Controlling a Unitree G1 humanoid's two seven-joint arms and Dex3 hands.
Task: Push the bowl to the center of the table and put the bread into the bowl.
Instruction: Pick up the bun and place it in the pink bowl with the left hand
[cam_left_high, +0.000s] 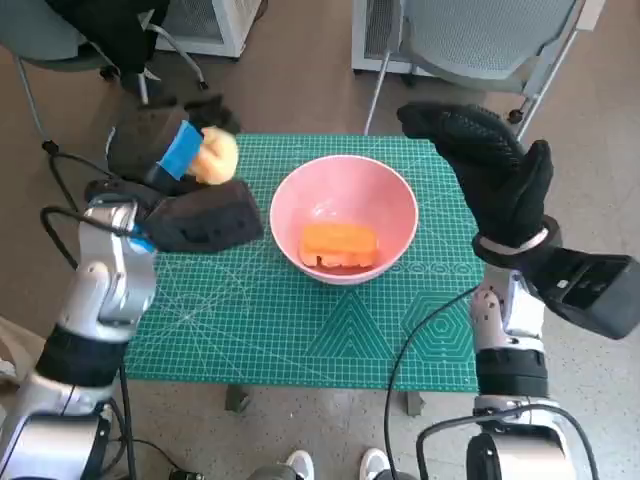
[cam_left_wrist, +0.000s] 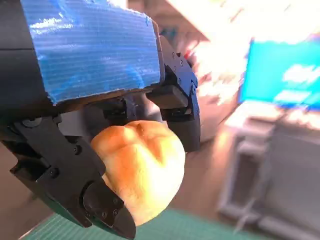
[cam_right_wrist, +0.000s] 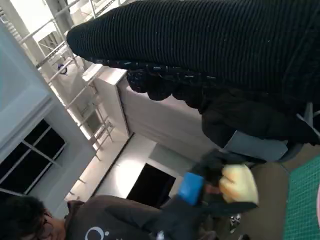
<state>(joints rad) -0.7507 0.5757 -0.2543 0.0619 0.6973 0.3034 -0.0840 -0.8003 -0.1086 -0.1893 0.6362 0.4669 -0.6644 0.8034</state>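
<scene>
Bread roll (cam_left_wrist: 142, 167): round, golden-tan, smooth crust with a shallow crease across the top, paler underside. Held in the left hand (cam_left_high: 170, 150), black fingers (cam_left_wrist: 75, 190) wrapped around it from both sides. Roll is lifted off the mat, above the table's far left corner, just left of the bowl.

Bowl (cam_left_high: 385, 195): pink, upright, sits near the middle of the green cutting mat (cam_left_high: 300, 330). An orange, flat-topped piece of food (cam_left_high: 339, 245) lies in its bottom.

Right hand (cam_left_high: 490, 165): black knitted glove, raised over the table's far right corner, to the right of the bowl, fingers extended, grasping nothing.

Grey chairs (cam_left_high: 480, 35) stand beyond the table. Right wrist view catches a person (cam_right_wrist: 30, 220) in a dark top.
</scene>
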